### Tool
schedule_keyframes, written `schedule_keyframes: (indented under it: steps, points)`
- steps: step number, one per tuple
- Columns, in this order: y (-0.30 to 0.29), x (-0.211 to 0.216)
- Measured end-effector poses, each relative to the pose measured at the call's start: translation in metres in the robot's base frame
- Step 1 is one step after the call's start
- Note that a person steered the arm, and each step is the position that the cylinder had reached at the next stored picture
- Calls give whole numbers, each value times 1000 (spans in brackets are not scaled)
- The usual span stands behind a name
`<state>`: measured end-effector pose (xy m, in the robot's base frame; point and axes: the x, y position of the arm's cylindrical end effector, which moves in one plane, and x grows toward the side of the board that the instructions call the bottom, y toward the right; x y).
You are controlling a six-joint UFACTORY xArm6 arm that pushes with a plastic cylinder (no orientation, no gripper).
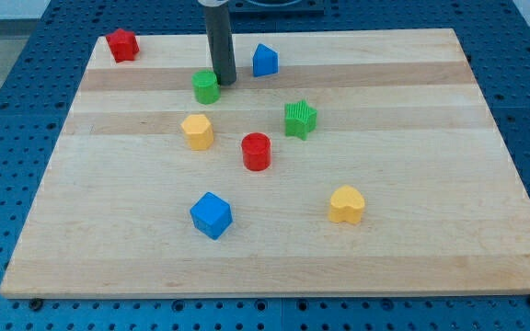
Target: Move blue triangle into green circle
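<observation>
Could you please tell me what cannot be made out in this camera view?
- My tip: whether it touches the green round block is unclear.
- The dark rod's upper part is cut off by the view's top.
- Small blue house-like block: too small to tell its exact shape.

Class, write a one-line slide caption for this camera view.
My tip rests beside the green circle, between it and the blue triangle to the view's right on the wooden board.

Pale wooden board (pixel 431 248) on blue perforated table (pixel 7 165); even, soft light.
</observation>
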<state>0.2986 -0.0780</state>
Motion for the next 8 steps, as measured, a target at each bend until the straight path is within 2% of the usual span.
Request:
schedule_keyframes:
  steps: [1,2,3,5,7,8]
  points:
    - [0,-56]
    - [23,-94]
    - [83,-87]
    - [71,-24]
    - [25,-38]
    - [25,4]
